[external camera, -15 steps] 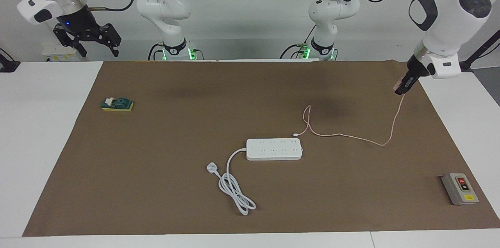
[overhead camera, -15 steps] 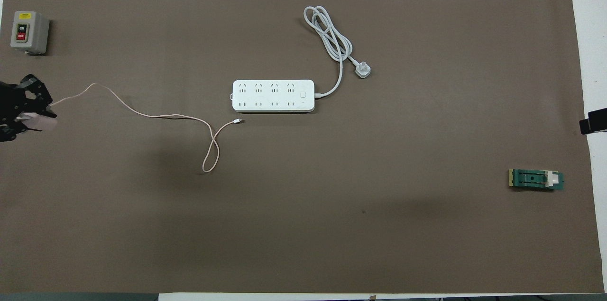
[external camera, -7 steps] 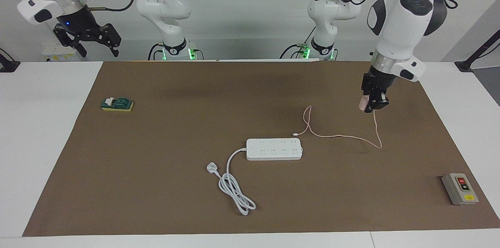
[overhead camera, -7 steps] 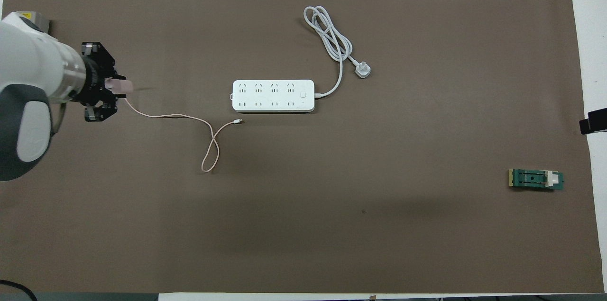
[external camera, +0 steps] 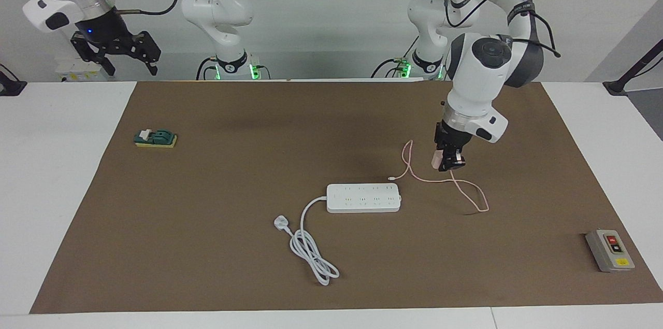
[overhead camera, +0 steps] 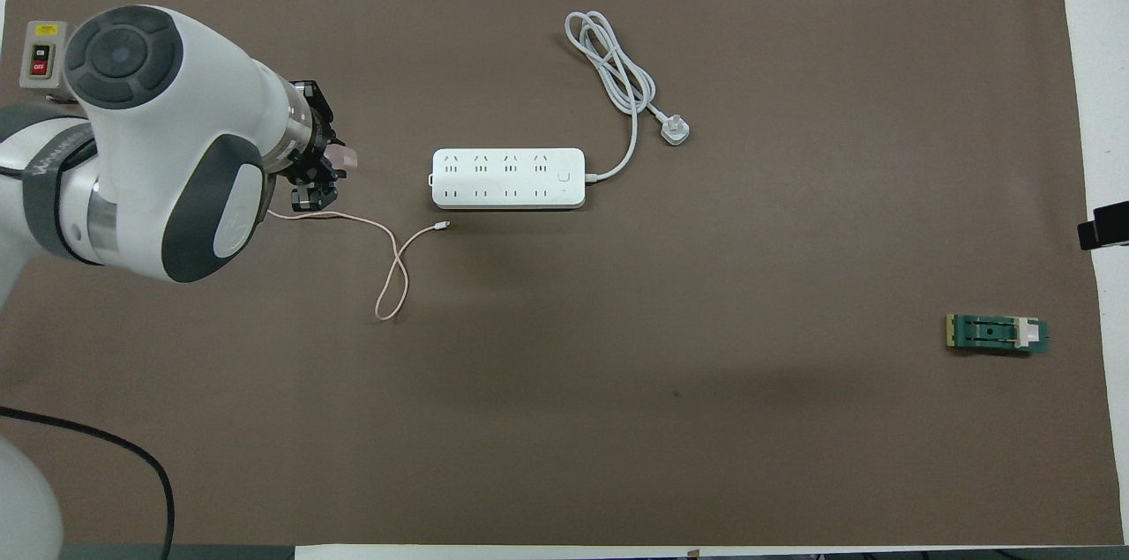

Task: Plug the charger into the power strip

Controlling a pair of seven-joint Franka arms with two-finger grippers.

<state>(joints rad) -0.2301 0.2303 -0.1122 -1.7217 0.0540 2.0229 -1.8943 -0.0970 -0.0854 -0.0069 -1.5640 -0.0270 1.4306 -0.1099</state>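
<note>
The power strip (external camera: pixel 363 198) (overhead camera: pixel 508 178) lies flat mid-mat, sockets up. My left gripper (external camera: pixel 446 160) (overhead camera: pixel 319 174) is shut on the pale pink charger (external camera: pixel 436 159) (overhead camera: pixel 342 157) and holds it in the air over the mat beside the strip, toward the left arm's end. The charger's thin pink cable (external camera: pixel 469 195) (overhead camera: pixel 389 276) hangs from it and loops on the mat, its free tip lying close to the strip. My right gripper (external camera: pixel 116 52) is open and empty, raised over the right arm's end of the table, where the arm waits.
The strip's thick white cord (external camera: pixel 311 246) (overhead camera: pixel 617 70) is coiled on the mat, ending in a white plug (external camera: pixel 280 223) (overhead camera: pixel 676 132). A grey box with red and black buttons (external camera: pixel 609 249) (overhead camera: pixel 40 57) and a green-and-yellow switch block (external camera: pixel 155 138) (overhead camera: pixel 997 334) sit at the mat's two ends.
My left gripper has carried the charger from the left arm's end of the mat toward the power strip and lower. The cable has bunched into a loop. The right arm has not moved.
</note>
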